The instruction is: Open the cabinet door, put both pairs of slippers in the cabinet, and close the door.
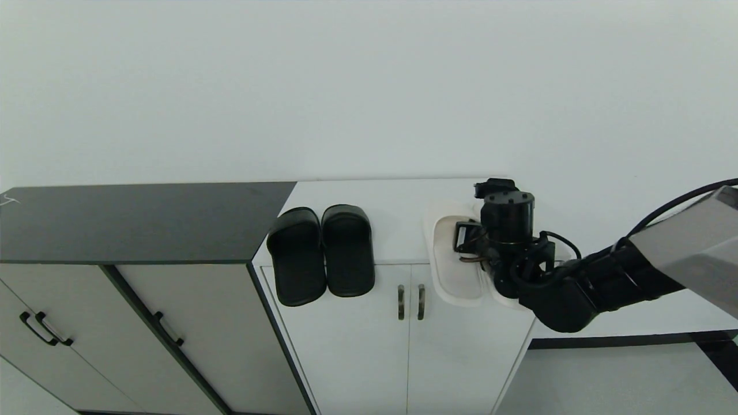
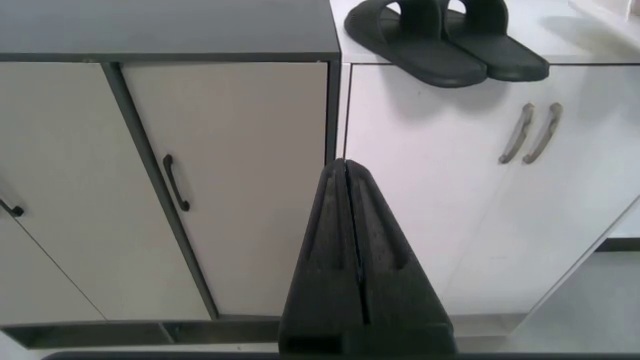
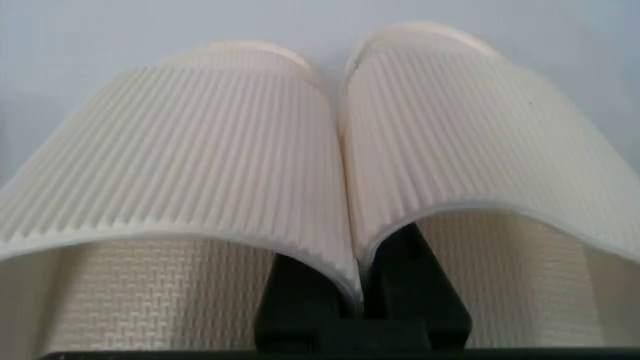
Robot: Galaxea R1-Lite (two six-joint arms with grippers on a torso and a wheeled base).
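**On the cabinet top: 2 slippers held by 1 thin pinch**

At the right end of the white cabinet top, the cream slippers lie side by side. Their heel ends jut past the front edge, above the right-hand door. The right claw sits at their openings with 1 finger pushed under each strap, and the 2 inner strap edges run between the fingers. The fingers look pressed onto those edges, so the claw appears to hold the pair by that narrow seam alone. The left claw hangs low in front of the cabinets, closed on nothing.

The likeliest failure is the grip. The ribbed straps look soft and curved, so 1 edge could slide out on the lift. That slipper would then drop to the floor or hang crooked.

The order of steps is a second risk. The 2 cabinet doors are shut and their handles are untouched. A pair lifted now has nowhere to go, and the left claw would have to open a door beneath a loaded arm.

The black slippers also overhang the front edge, above the left-hand door and well apart from the right claw. A brush from an arm could knock them off.
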